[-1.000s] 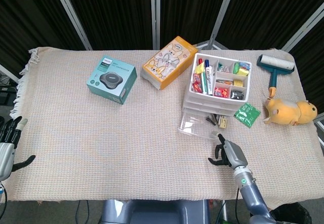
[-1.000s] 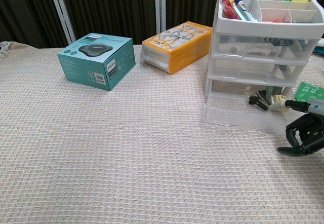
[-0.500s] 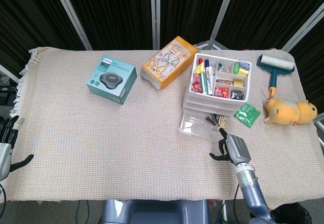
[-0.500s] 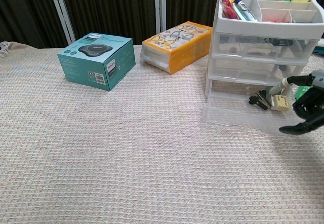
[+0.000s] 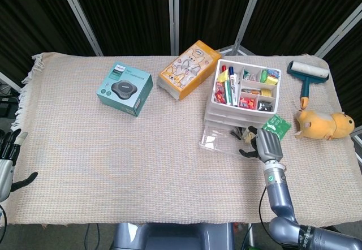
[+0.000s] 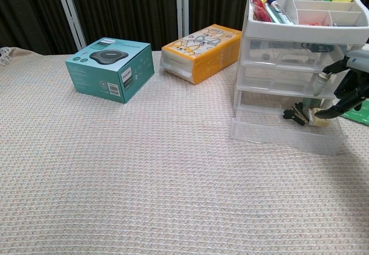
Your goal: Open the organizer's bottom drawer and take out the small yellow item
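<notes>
- Far left, the left robot hand sits off the edge of the surface, fingers spread wide, nothing in it.
- On the woven cloth, a teal box sits left of centre; the chest view has it there too.
- Next over, an orange box with cartoon animals, lying at an angle, just left of the organizer.
- The organizer: white, top tray packed with pens and small bits, clear drawers stacked below.
- Bottom drawer is pulled out onto the surface, open at the top.
- Inside it, some dark bits and a pale yellowish item toward the right end, lying on the drawer floor.
- Right robot hand is over the drawer's right end, fingers curled downward, tips right beside the yellow item. Whether it has a grip on it, I cannot tell from either view.
- Green packet lies just right of the drawer.
- Further right, a yellow plush, and behind it a lint roller with a teal handle.
</notes>
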{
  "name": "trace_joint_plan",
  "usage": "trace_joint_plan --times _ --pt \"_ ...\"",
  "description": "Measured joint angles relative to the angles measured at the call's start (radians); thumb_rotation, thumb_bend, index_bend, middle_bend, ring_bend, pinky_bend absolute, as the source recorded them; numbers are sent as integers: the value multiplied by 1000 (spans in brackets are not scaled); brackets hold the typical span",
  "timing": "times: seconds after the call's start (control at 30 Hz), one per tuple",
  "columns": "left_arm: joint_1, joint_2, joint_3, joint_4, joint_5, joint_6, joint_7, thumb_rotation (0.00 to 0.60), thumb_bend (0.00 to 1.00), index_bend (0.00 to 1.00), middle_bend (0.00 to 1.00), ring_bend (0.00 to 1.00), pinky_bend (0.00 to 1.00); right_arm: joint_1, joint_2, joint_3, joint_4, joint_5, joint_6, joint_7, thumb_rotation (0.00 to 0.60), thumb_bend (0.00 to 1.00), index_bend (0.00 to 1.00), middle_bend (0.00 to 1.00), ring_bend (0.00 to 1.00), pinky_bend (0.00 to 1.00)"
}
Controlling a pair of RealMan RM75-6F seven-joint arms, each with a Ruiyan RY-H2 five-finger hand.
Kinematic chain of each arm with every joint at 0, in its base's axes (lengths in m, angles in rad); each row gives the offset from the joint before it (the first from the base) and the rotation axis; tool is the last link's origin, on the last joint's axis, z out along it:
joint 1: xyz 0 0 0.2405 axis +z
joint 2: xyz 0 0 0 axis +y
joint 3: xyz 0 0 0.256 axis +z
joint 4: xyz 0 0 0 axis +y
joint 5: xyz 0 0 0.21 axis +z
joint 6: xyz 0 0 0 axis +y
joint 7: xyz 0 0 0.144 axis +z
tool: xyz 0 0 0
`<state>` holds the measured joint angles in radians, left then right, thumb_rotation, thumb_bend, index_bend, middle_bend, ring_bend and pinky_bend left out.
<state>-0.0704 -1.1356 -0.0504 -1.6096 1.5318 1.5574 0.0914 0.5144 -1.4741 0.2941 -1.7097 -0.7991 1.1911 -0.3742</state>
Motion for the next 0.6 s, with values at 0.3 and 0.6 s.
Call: trace_joint_plan --times 0.3,0.6 --pt "-3 -1 -1 4 -4 -8 -4 600 157 0 0 0 0 26 -26 -14 73 -5 -73 32 600 140 491 1000 1000 628" --pt "-8 0 0 6 -9 -23 -6 600 157 0 0 0 0 44 -4 -59 133 -91 -163 77 600 131 364 1000 1000 627"
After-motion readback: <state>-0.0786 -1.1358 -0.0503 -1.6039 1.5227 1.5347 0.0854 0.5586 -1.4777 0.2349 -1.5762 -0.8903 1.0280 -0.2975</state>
